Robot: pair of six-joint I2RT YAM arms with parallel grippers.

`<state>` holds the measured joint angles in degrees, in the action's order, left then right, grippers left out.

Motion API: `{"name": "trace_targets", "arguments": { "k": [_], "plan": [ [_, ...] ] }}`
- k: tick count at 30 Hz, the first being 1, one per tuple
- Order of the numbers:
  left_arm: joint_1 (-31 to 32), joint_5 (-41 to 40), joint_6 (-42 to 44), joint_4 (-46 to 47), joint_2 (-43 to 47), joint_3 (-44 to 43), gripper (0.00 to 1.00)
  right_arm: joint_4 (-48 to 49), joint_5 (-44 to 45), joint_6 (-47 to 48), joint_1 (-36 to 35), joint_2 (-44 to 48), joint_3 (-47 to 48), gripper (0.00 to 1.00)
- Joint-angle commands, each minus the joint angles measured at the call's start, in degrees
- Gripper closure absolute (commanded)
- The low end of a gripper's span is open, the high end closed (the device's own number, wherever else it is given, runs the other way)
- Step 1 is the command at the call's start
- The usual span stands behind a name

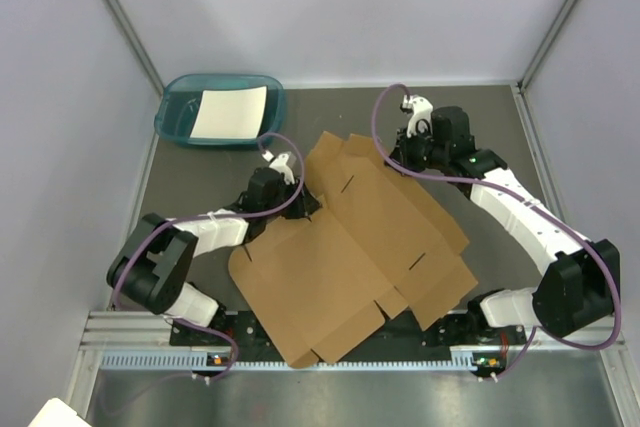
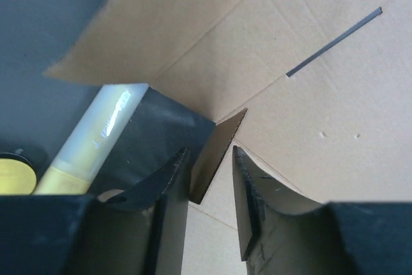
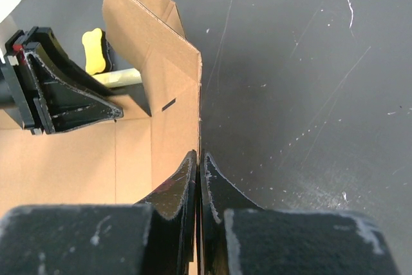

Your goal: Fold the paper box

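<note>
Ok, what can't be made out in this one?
- Left wrist view: yellow round object, cut off by the left edge.
- Right wrist view: pale rod, far end behind the paper box flap.
- Top view: both unseen, apparently beneath the left arm.

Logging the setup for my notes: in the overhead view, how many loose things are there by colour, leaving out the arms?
Brown: 1, the paper box
Teal: 1, the tray
White: 1, the paper sheet in the tray
Total: 3

The paper box (image 1: 350,257) fills mid-table; open table (image 1: 330,112) lies beyond it, a teal tray (image 1: 172,117) far left.
</note>
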<state>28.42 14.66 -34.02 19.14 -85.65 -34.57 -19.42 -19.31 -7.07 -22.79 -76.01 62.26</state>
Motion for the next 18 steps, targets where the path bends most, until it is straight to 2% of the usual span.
{"name": "trace_targets", "arguments": {
  "k": [1,4,5,6,9,10,13,18],
  "plan": [
    [-0.04,3.98,0.00,9.95,3.90,3.88,0.70,1.40,-0.29,0.74,-0.68,1.65,0.05,1.00],
    [0.23,4.15,1.14,13.63,6.18,6.43,0.83,1.31,-0.20,0.74,-0.77,1.48,0.05,1.00],
    [0.66,3.89,1.76,14.43,6.80,6.96,0.94,1.40,-0.20,0.74,-0.77,1.48,0.05,1.00],
    [1.28,3.19,3.77,14.87,7.50,7.40,1.00,1.40,-0.20,0.74,-0.77,1.39,0.14,1.00],
    [6.36,-4.00,10.08,13.30,10.23,8.20,1.00,1.23,-0.29,0.65,-0.68,1.30,0.23,1.00],
    [10.03,-8.98,12.03,12.69,11.19,8.03,1.00,1.23,-0.29,0.65,-0.77,1.13,0.32,1.00],
    [16.46,-16.12,17.92,10.93,11.29,7.59,1.00,1.14,-0.11,0.65,-0.94,1.21,0.32,1.00],
    [21.93,-28.00,23.46,9.17,9.89,6.97,1.00,0.53,0.94,1.01,-1.56,1.21,0.49,1.00]
  ]
}}
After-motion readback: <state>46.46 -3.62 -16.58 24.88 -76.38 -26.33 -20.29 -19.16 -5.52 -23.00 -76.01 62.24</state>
